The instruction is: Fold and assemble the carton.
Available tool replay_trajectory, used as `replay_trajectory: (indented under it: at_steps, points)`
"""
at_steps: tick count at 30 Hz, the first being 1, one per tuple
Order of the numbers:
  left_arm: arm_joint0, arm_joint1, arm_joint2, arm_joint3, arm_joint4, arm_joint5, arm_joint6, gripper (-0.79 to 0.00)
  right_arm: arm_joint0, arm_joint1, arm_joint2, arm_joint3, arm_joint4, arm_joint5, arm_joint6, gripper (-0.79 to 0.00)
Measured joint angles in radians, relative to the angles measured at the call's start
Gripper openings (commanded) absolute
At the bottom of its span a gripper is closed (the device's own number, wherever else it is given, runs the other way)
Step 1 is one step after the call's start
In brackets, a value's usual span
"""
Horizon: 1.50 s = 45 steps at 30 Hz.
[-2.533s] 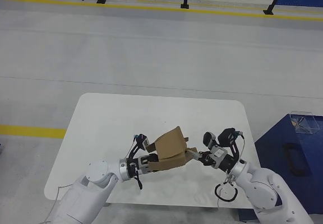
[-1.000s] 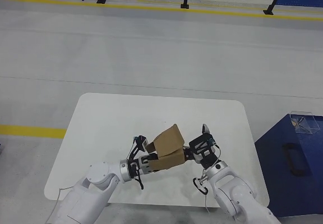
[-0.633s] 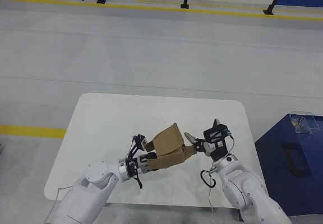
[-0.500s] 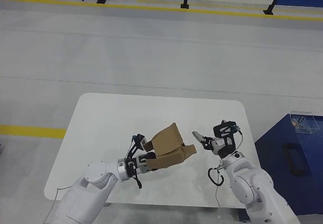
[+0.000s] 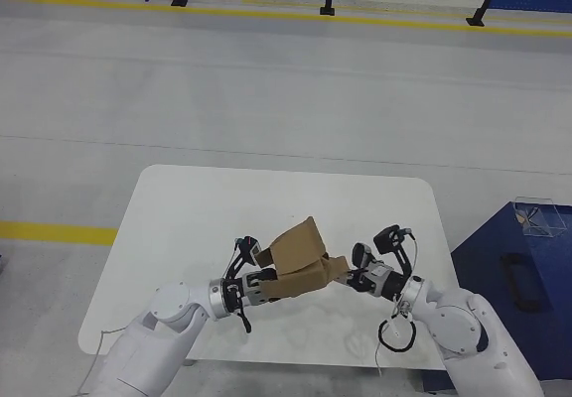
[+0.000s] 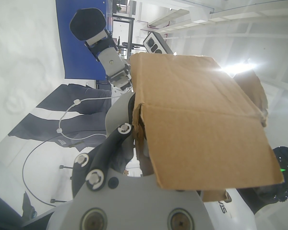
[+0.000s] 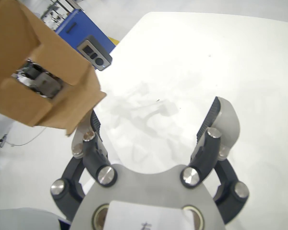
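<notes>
Cardboard carton (image 5: 301, 260) is hanging over the near half of the table (image 5: 207, 208), and it looks lifted clear of the surface. Left gripper (image 5: 264, 283) is holding it from the 8 o'clock end, clamping one wall. Through the open end in the right wrist view, one finger (image 7: 42, 82) is showing inside the box, so I'm reading it as one finger in and one out.

Right gripper (image 7: 156, 111) is sitting with its fingers spread wide and nothing between them. In the top view it is parked at the carton's 3 o'clock end, so the carton is lying at about 9 o'clock from it. The long axis is running roughly 9-to-3, tipping slightly toward 2, and the open end is facing the right gripper.

A loose flap corner (image 7: 86, 111) is overlapping one pad (image 7: 95, 122); I can't tell whether they are touching. The upper flap (image 5: 304, 238) is standing up toward 12.

My read: the right arm is nearer the unfolded end and is the free one. The next push is probably going along the axis toward 9, with the left gripper bracing.
</notes>
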Motion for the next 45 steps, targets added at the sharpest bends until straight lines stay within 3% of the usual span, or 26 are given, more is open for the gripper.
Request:
replay_trajectory:
  at_steps: [11,45]
  points:
    - [-0.001,-0.003,0.008,0.009,0.007,-0.007,-0.009,-0.785,0.016,0.009,0.025,0.000,0.152,-0.033,0.067,0.000]
    - [0.010,-0.002,0.010,-0.001,0.037,-0.012,-0.011,-0.785,0.030,0.015,-0.025,-0.051,0.084,0.034,0.032,0.000]
